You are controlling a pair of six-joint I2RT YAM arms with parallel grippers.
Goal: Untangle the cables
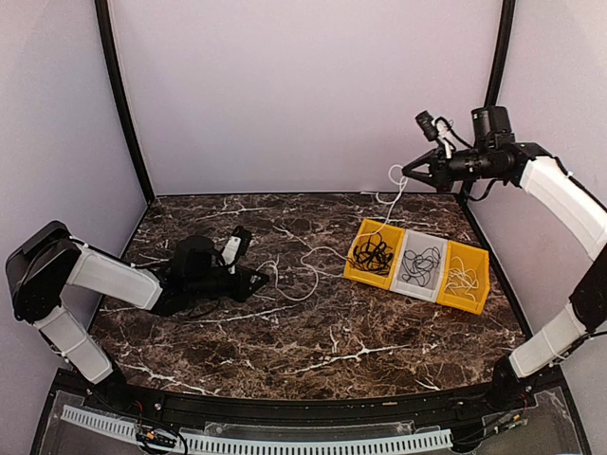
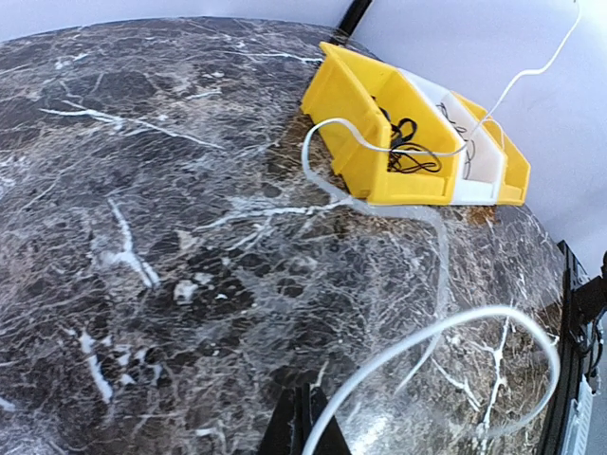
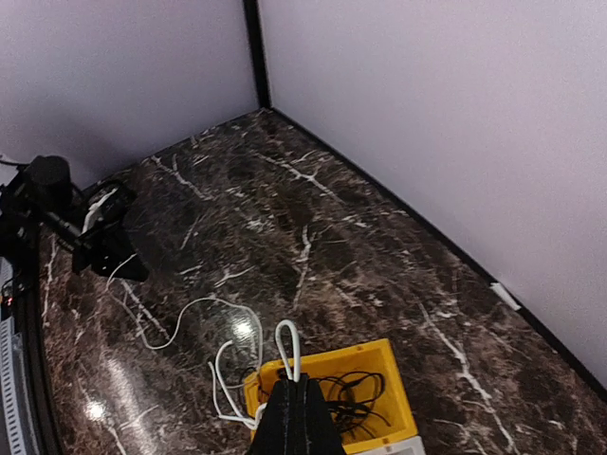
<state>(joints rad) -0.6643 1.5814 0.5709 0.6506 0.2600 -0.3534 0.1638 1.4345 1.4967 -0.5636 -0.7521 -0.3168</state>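
Observation:
A long white cable point(image 1: 327, 249) runs across the marble table between my two grippers. My left gripper point(image 1: 258, 281) lies low on the table at the left and is shut on one end; in the left wrist view the cable point(image 2: 474, 311) arcs away from the shut gripper point(image 2: 305, 417). My right gripper point(image 1: 408, 172) is raised high at the back right, shut on the cable, and a small loop point(image 3: 287, 323) sticks out of it point(image 3: 299, 384). Black cables point(image 1: 373, 254), grey cables point(image 1: 422, 267) and white cables point(image 1: 463, 280) lie in three bins.
The three bins stand in a row at the right: a yellow bin point(image 1: 353, 270), a grey bin point(image 1: 406, 284) and another yellow bin point(image 1: 479, 299). The white cable drapes over the first yellow bin point(image 2: 360, 104). Purple walls enclose the table on three sides.

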